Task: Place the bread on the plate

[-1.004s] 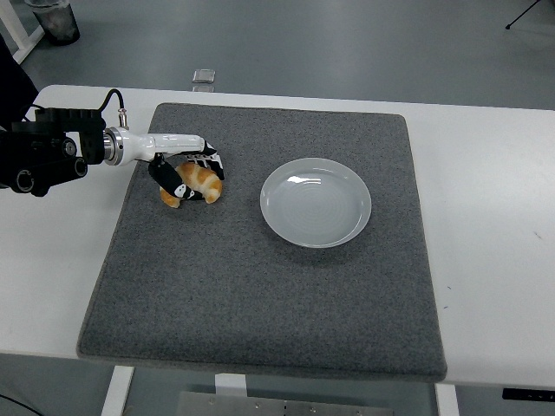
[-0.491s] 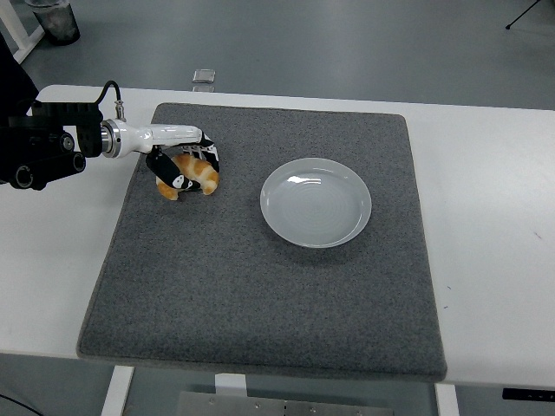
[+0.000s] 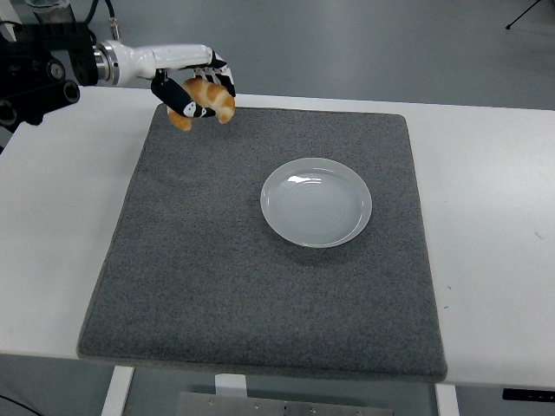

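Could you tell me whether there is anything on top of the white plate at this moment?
Nothing lies on the plate; its whole surface shows bare. The bread is held by the left hand, over the grey mat's far left corner.

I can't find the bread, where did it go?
In the head view the bread is up at the top left, held in the left hand, over the far left corner of the grey mat, left of the empty white plate.

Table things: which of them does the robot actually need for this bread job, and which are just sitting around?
Needed:
bread, held in the left robot hand
plate, empty

Just around:
grey mat
white table
small object on the floor beyond the table
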Tool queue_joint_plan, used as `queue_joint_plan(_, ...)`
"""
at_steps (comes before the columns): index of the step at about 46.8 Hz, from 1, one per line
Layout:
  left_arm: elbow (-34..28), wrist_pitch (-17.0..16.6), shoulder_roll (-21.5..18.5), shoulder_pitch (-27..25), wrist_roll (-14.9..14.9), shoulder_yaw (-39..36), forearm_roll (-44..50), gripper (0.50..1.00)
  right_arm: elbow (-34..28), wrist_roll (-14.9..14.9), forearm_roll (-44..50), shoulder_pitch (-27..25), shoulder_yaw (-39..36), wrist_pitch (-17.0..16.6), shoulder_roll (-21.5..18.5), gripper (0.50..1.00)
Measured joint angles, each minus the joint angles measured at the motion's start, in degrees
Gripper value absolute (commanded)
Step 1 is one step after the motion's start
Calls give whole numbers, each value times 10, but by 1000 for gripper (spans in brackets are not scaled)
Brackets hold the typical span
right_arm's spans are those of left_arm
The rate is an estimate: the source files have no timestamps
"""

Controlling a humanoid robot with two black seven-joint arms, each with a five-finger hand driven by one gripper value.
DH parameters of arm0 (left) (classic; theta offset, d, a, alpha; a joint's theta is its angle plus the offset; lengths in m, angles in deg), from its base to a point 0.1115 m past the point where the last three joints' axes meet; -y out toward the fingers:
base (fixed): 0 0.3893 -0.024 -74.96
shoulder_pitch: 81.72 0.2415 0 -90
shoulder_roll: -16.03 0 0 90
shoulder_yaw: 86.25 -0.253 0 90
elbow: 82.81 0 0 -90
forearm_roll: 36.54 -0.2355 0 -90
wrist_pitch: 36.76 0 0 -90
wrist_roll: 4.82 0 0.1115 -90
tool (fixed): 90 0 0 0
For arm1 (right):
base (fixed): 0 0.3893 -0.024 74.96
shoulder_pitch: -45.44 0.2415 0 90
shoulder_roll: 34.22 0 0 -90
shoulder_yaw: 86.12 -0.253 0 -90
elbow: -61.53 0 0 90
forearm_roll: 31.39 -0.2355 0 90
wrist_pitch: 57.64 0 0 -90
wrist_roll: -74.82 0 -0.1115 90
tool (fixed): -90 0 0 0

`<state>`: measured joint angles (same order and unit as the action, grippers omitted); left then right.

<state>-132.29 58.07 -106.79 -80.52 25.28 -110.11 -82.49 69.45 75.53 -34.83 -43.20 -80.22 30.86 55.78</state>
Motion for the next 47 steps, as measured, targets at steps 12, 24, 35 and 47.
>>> queue_joint_plan(12,-21,31,-7,-26,0,38,-5,500,0,0,0,0,0,0,0,952)
queue_joint_plan(24,-36,30,9,-35,0,69,-5,500,0,0,0,0,0,0,0,952)
queue_joint_plan(35,-37,29,57,-26,7,91,-7,500,0,0,0,0,0,0,0,952)
queue_joint_plan(47,-53,24,100,-18,7,91,-9,500,0,0,0,0,0,0,0,952)
